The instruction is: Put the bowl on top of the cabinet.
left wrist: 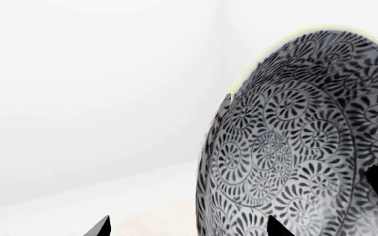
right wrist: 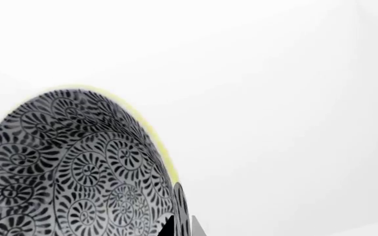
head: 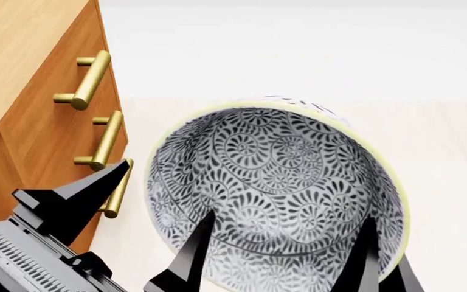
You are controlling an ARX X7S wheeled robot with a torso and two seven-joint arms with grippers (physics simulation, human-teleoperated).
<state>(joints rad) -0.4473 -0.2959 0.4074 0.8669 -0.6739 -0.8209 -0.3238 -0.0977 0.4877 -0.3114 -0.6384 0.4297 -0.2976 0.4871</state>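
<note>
The bowl (head: 274, 164), white with a dense grey-black swirl pattern, hangs in the air tilted with its opening toward the head camera. My right gripper (head: 385, 243) is shut on its right rim, one finger inside and one outside; the right wrist view shows that gripper (right wrist: 182, 216) pinching the bowl (right wrist: 64, 162) wall. My left gripper (head: 168, 187) is open and straddles the left rim with its fingers wide apart; the left wrist view shows this gripper (left wrist: 187, 227) beside the bowl (left wrist: 294, 137). The cabinet (head: 22, 55) stands to the left, its light wood top lower than the bowl.
Three brass bar handles (head: 104, 140) stick out from the cabinet front, close to my left gripper's outer finger. Pale floor (head: 444, 152) and a white wall lie beyond the bowl.
</note>
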